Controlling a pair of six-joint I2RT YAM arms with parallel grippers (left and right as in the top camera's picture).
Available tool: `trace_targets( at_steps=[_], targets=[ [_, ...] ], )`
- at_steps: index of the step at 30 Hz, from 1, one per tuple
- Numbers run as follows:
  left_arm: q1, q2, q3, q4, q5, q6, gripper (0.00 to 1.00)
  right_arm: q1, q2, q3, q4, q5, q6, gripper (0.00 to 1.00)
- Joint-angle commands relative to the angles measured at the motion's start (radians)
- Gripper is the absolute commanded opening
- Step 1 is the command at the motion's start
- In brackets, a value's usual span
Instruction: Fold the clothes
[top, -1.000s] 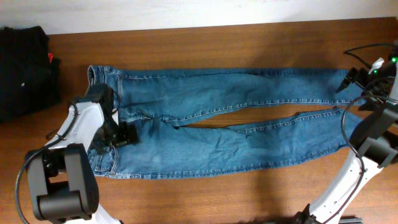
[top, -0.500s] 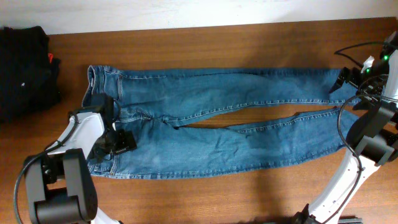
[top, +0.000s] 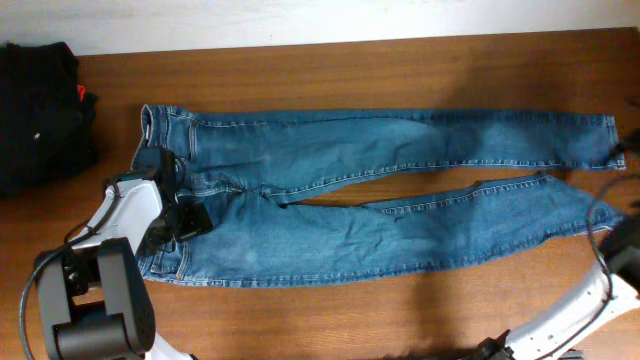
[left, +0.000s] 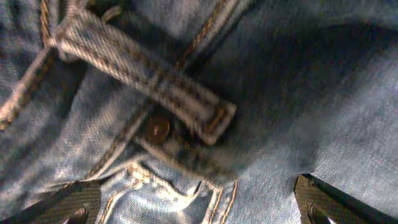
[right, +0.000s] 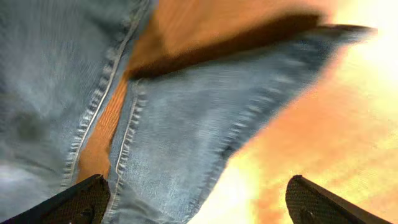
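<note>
The clothes, a pair of blue jeans (top: 380, 190), lie flat across the table with the waistband at the left and both legs running right. My left gripper (top: 187, 222) is open and down at the lower waistband. In the left wrist view a belt loop (left: 149, 84) and a brass rivet (left: 157, 128) fill the frame, and the gripper (left: 193, 208) straddles the denim with fingers (left: 314, 199) wide apart. My right gripper (right: 199, 205) is open above the leg hems (right: 205, 130), holding nothing. In the overhead view it is almost entirely off the right edge.
A black garment pile (top: 40, 110) with a small red tag (top: 82, 95) sits at the back left corner. Bare wooden table (top: 350, 70) surrounds the jeans. The right arm's white link (top: 600, 290) rises at the front right.
The right gripper has drawn away to the right, off the leg ends and nearly out of the overhead view. The left gripper has shifted slightly along the waistband.
</note>
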Motion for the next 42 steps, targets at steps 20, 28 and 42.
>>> trace_targets(
  at_steps=[20,28,42],
  targets=[
    [0.008,0.015,0.015,0.035,-0.110,-0.005,0.99,-0.107,-0.044,-0.362,0.224,-0.068,-0.070,0.84],
    [0.008,0.015,0.015,0.051,-0.119,-0.005,0.96,-0.127,-0.044,-0.381,0.308,-0.049,-0.068,0.78],
    [0.009,0.016,0.015,0.058,-0.143,-0.005,0.56,-0.126,-0.042,-0.420,0.385,-0.050,-0.068,0.76]
  ],
)
